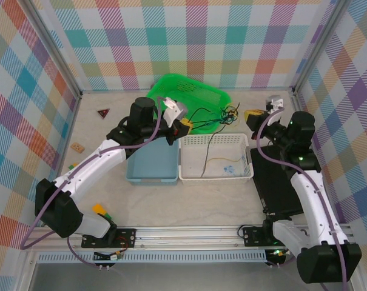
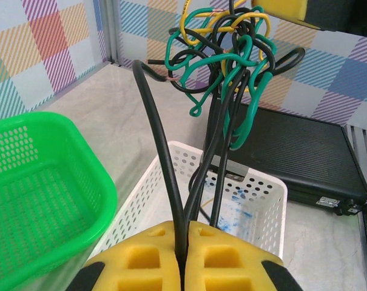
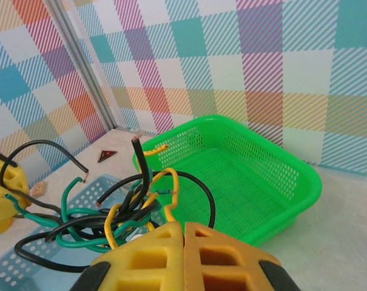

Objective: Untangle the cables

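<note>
Overhead view from behind, close opposing wrist views, all sharing cables [image 2: 162, 151]

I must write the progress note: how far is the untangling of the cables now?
Done: nothing clearly. The black, green and yellow cables form one knot. In hand: the left fingers are shut on a black cable, and the right fingers are shut at the knot's other side, holding it in the air near the white basket. Left: pulling every strand free.
</note>
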Motion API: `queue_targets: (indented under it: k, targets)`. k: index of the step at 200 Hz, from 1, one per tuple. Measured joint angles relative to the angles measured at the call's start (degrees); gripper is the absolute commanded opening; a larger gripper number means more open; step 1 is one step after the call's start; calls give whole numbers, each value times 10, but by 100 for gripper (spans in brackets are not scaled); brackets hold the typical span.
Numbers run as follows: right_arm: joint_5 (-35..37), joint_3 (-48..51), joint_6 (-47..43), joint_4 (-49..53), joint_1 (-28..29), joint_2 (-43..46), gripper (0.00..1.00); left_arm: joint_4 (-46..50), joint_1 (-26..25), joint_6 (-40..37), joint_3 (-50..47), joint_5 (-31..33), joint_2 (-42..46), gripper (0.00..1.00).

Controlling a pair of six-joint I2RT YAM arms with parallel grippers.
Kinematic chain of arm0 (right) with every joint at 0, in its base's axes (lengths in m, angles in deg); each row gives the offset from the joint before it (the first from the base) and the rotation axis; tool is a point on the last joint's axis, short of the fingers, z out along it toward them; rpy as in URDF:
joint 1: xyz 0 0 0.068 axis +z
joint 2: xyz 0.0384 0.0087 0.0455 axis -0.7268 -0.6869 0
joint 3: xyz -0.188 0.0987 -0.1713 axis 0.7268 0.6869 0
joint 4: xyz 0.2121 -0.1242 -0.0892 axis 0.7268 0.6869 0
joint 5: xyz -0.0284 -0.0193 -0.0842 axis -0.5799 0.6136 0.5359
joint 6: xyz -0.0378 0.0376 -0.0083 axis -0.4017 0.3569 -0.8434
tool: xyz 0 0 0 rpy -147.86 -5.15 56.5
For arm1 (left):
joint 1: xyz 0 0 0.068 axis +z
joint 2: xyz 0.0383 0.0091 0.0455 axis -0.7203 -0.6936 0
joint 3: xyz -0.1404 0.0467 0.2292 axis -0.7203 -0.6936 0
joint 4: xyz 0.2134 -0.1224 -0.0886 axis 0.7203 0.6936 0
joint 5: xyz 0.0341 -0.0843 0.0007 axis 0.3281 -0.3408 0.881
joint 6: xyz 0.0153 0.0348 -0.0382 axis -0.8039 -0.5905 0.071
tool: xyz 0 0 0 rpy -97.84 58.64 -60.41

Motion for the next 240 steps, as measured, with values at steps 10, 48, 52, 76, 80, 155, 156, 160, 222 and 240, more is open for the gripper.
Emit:
queue_targets:
  k: [10,48,52,76,80,155,156,160,222,240]
  targets:
    - [-3,-5,10,1,-7,-8,0,0,1,-3,0,0,1,0]
    - [43,-39,50,0,-46,-44,0,28,13,-11,1,8,4,0]
    - [52,-44,54,0,-54,-48,0,34,17,-12,1,11,5,0]
    - [116,-81,79,-3,-87,-82,0,62,37,-17,1,24,5,0]
    - [123,-86,82,-3,-90,-86,0,65,39,-18,1,25,5,0]
    - [12,-120,100,-1,-96,-143,58,84,43,-23,20,26,5,0]
    - [9,-120,101,0,-96,-143,58,84,43,-23,21,25,5,0]
    - [-7,-120,96,2,-95,-143,60,84,42,-22,23,25,5,0]
    - [-208,-42,-79,49,-47,-96,70,81,42,-6,54,-12,5,0]
    - [-239,-30,-161,84,-7,-98,70,81,42,-6,65,-24,5,0]
